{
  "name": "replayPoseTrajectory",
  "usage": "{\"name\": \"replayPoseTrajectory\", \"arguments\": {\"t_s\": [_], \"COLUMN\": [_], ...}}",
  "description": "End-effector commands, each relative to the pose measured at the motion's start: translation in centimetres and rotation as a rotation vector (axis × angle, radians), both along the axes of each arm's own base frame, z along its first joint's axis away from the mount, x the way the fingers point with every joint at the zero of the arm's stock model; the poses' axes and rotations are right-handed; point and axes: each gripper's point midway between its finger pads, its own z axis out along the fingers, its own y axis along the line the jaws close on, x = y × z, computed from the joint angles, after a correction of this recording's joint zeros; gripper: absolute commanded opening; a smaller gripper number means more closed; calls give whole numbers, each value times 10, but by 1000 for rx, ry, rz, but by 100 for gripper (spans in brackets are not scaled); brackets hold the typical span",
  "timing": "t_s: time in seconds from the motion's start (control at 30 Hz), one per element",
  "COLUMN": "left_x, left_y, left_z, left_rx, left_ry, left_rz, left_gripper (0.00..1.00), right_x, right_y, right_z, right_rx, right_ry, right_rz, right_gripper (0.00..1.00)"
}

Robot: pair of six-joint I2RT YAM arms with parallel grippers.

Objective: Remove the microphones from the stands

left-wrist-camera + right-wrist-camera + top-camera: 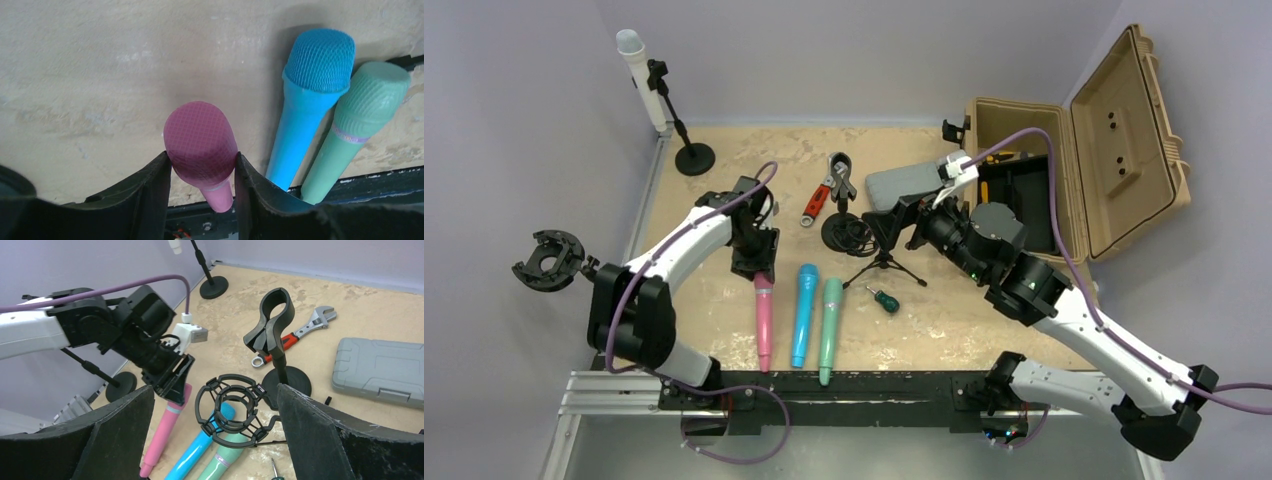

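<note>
A pink microphone (764, 325) is held with its head raised off the table, handle toward the near edge. My left gripper (761, 268) is shut on its mesh head (200, 140), and both fingers touch the head's sides. A white microphone (637, 75) stands clipped in a black stand (692, 156) at the far left corner. My right gripper (215, 390) is open above an empty black shock-mount ring on a small tripod (232, 410), touching nothing. An empty clip stand (274, 315) stands just behind the ring.
A blue microphone (804, 315) and a green one (829, 325) lie right of the pink one. A red-handled wrench (824, 200), a grey case (904, 180), a small screwdriver (884, 298) and an open tan case (1074, 170) lie farther back and right.
</note>
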Motion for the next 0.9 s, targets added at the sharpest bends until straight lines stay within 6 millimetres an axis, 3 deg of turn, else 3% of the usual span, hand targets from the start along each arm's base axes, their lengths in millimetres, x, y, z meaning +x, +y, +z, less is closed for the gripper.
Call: {"name": "replayPoseTrajectory", "arguments": {"t_s": [0.0,0.07,0.17,0.3,0.43,0.57,0.67,0.77,0.87], "left_x": [18,22,24,26,26,24,21,14,-1], "left_y": [-25,-31,-23,-16,-11,-3,11,43,98], "left_z": [-15,-23,-29,-22,-6,25,55,90,137], "left_rx": [-87,-106,-53,-13,-1,12,56,182,404], "left_ry": [17,30,34,12,-17,-87,-158,-260,-402], "left_rz": [55,65,86,102,102,102,124,208,372], "left_gripper": [0,0,2,37,57,75,77,77,78], "right_x": [-1,-2,-4,-6,-5,-5,-4,-2,-1], "right_y": [-8,-10,-13,-15,-14,-12,-10,-7,-4], "right_z": [14,14,13,13,13,15,17,15,14], "right_rx": [54,55,60,70,68,65,63,49,45], "right_ry": [-26,-24,-23,-25,-24,-29,-33,-29,-28], "right_rz": [-27,-32,-38,-39,-35,-29,-24,-20,-14], "right_gripper": [91,91,91,91,91,91,91,91,91]}}
